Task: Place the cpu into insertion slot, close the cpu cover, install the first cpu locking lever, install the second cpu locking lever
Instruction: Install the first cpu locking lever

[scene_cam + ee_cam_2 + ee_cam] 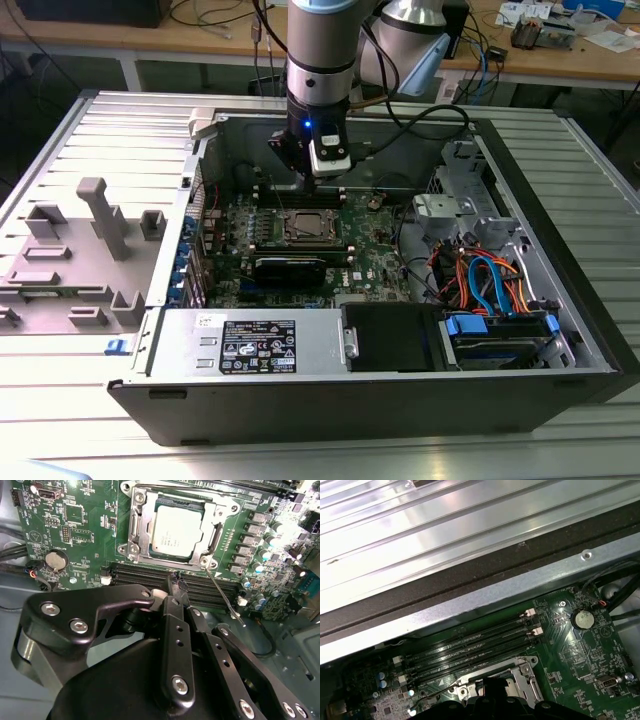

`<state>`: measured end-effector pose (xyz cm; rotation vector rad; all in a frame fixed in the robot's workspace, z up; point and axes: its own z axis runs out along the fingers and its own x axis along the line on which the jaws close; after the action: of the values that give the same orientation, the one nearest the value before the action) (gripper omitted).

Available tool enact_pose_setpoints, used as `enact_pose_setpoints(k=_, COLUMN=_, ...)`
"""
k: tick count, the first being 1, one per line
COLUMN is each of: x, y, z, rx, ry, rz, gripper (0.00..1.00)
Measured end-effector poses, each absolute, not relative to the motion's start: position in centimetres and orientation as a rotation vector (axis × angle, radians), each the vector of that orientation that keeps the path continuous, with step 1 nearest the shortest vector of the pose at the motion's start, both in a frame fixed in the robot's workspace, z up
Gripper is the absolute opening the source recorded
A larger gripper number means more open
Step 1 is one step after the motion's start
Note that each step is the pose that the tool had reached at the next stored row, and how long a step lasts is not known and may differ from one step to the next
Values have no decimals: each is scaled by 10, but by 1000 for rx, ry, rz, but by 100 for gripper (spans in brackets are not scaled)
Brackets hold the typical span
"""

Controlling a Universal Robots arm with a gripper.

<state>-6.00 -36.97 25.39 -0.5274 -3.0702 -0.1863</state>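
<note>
The closed hand (173,583) hangs above the memory slots (212,587) beside the seated cpu (176,530).

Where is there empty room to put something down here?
In the exterior view, the ribbed table is bare in front of the computer case and on the view's right. Crowded: grey fixture on the view's left; inside the case, gripper by the cpu, and cables.

Print on sticker (258,346) illegible

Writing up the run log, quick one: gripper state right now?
Gripper: shut, holding nothing, tips by the memory slots beside the cpu.
</note>
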Motion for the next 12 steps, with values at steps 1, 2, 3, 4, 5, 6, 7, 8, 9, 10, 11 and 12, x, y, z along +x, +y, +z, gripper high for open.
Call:
enact_pose_setpoints(k=1, x=-60, y=-370, z=254, rx=-526, ry=-3070, rz=-187, gripper=11)
enact_pose_setpoints(k=2, x=-60, y=-370, z=254, rx=-523, ry=-3070, rz=-189, gripper=11)
enact_pose_setpoints(k=3, x=-60, y=-370, z=254, rx=-521, ry=-3070, rz=-190, gripper=11)
enact_pose_setpoints(k=4, x=-60, y=-370, z=254, rx=-520, ry=-3070, rz=-191, gripper=11)
enact_pose_setpoints(k=5, x=-60, y=-370, z=254, rx=-518, ry=-3070, rz=-192, gripper=11)
enact_pose_setpoints(k=6, x=-60, y=-370, z=254, rx=-516, ry=-3070, rz=-193, gripper=11)
enact_pose_setpoints(k=7, x=-60, y=-370, z=254, rx=-514, ry=-3071, rz=-194, gripper=11)
enact_pose_setpoints(k=8, x=-60, y=-370, z=254, rx=-513, ry=-3071, rz=-195, gripper=11)
enact_pose_setpoints(k=9, x=-60, y=-370, z=254, rx=-512, ry=-3071, rz=-195, gripper=11)
enact_pose_setpoints(k=10, x=-60, y=-370, z=254, rx=-510, ry=-3071, rz=-196, gripper=11)
enact_pose_setpoints(k=11, x=-60, y=-370, z=254, rx=-508, ry=-3071, rz=-197, gripper=11)
enact_pose_setpoints(k=12, x=-60, y=-370, z=254, rx=-506, ry=-3071, rz=-198, gripper=11)
